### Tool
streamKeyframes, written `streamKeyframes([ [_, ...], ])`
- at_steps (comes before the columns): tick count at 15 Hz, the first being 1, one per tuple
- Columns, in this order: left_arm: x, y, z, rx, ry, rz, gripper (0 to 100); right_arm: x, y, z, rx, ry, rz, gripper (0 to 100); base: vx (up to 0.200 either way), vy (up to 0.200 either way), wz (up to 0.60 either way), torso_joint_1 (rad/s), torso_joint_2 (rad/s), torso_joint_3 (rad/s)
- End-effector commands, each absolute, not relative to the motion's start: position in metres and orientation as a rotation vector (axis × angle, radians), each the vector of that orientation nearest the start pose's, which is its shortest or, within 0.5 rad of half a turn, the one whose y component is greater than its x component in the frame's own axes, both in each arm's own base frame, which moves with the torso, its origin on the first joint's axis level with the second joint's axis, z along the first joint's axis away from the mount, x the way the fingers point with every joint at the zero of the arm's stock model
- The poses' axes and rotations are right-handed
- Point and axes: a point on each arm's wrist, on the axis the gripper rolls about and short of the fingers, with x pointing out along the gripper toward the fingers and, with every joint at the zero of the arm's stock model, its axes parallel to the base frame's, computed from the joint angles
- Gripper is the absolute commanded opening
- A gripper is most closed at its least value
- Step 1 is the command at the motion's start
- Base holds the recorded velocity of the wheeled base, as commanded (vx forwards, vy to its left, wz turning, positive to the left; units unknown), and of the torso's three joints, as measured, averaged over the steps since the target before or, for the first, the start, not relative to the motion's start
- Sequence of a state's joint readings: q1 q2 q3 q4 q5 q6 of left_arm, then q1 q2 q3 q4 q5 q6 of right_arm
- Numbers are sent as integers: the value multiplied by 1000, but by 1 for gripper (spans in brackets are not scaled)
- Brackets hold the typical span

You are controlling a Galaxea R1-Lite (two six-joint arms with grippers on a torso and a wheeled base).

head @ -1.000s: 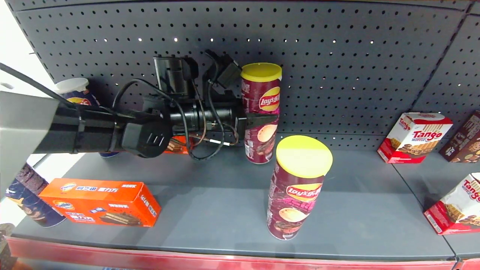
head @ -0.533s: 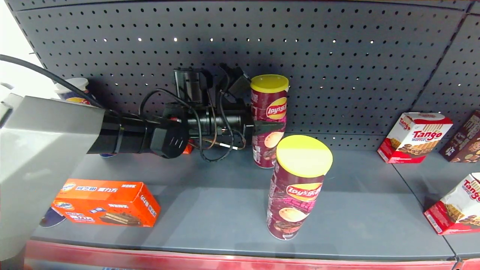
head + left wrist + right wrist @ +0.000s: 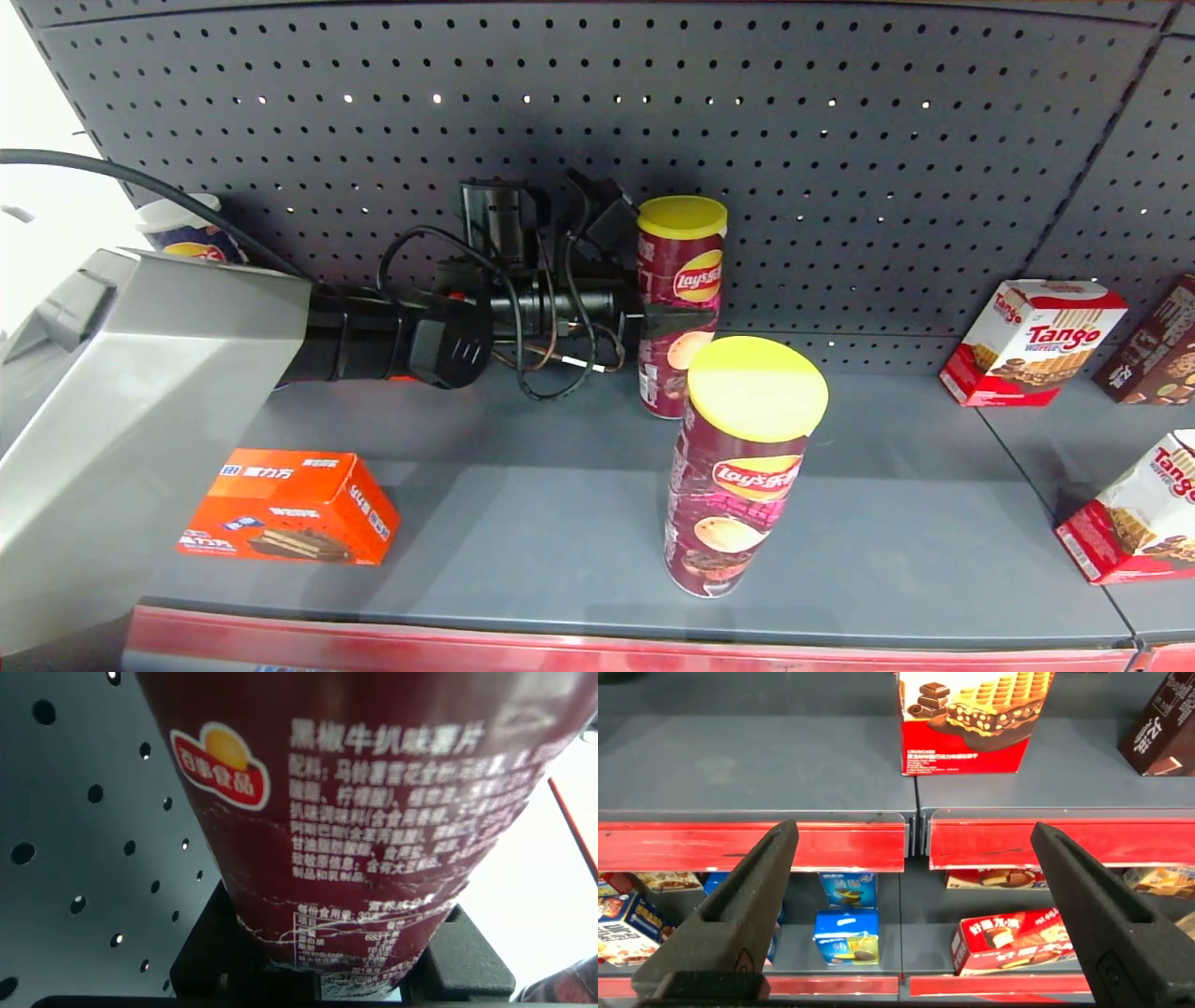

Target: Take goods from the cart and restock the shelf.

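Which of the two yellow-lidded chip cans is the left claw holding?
The rear can, back by the pegboard: the left claw is shut around its middle. The front can stands free, nearer the shelf edge, with nothing touching it.

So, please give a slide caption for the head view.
Left gripper holds a chip can upright, far back on the shelf.

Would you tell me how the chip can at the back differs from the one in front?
The back chip can is clamped in the left hand close to the pegboard; the front chip can stands free, nearer the shelf front edge. The front chip can's lid hides part of the back chip can's base. Both are upright, maroon and yellow-lidded.
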State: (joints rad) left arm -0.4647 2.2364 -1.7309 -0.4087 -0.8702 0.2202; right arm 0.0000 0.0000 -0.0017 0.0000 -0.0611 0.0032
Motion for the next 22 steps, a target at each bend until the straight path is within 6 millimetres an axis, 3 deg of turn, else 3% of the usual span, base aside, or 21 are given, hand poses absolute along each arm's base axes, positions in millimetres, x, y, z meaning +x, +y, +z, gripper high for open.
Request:
streamKeyframes([
  [1,414,-227,206,163,-27,-1340,0,-23,-1,76,3,-3,-61,100,0,0,0,0,0,0],
  [13,419,-234,193,190,-17,-1353,0,-23,-1,76,3,-2,-61,100,0,0,0,0,0,0],
  [14,419,-235,190,209,-24,-1351,100,-23,-1,76,3,-2,-61,100,0,0,0,0,0,0],
  [17,418,-235,186,207,-9,-1350,100,-23,-1,76,3,-2,-61,100,0,0,0,0,0,0],
  [22,388,-213,191,279,30,-1250,100,-23,-1,76,3,-3,-61,100,0,0,0,0,0,0],
])
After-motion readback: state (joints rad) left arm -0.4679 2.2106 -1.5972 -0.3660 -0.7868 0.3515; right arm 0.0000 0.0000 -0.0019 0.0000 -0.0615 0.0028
